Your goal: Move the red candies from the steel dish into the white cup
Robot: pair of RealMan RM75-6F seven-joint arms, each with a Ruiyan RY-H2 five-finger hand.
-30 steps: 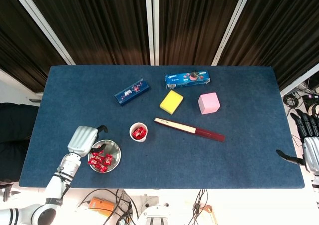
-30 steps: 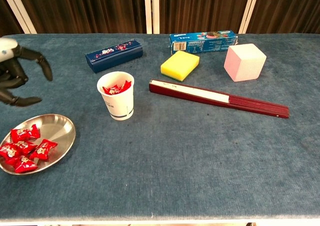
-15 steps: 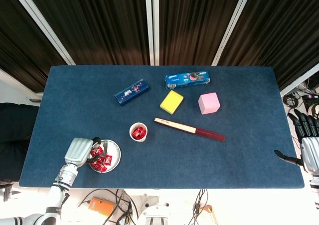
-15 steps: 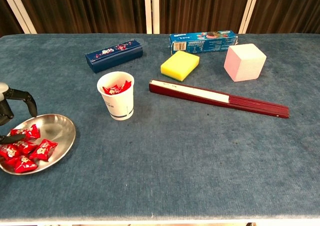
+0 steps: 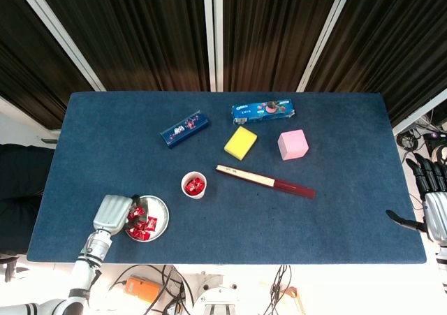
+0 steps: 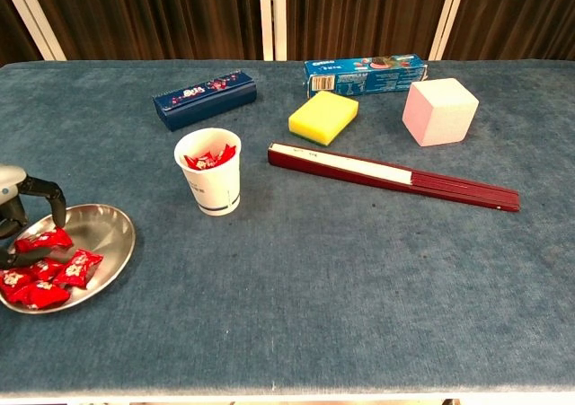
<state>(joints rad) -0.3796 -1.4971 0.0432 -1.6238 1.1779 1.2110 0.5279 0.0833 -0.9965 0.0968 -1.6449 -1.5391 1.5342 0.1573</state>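
Presently, left hand (image 6: 20, 209) reaches into steel dish (image 6: 106, 229), fingers curled around a red candy (image 6: 43, 240); whether it is gripped is unclear. Next: secure it, lift toward white cup (image 6: 209, 173).

place: looks like a robotics lab or test room, definitely not someone's home
tabletop (image 5: 349, 210): covered in plain dark blue felt-like cloth, the kind of staged work surface you see for demos
backdrop: dark curtains (image 5: 140, 28) hang behind the whole setup, split by white frame bars (image 5: 213, 32)
floor clutter: loose cables (image 5: 157, 283) and an orange gadget (image 5: 143, 288) sit under the near edge, more cables (image 5: 412, 137) off the right side
props: random mix laid out like test objects, a pink cube (image 5: 292, 144), yellow sponge (image 5: 240, 142), closed fan (image 5: 265, 181), cookie box (image 5: 262, 110)
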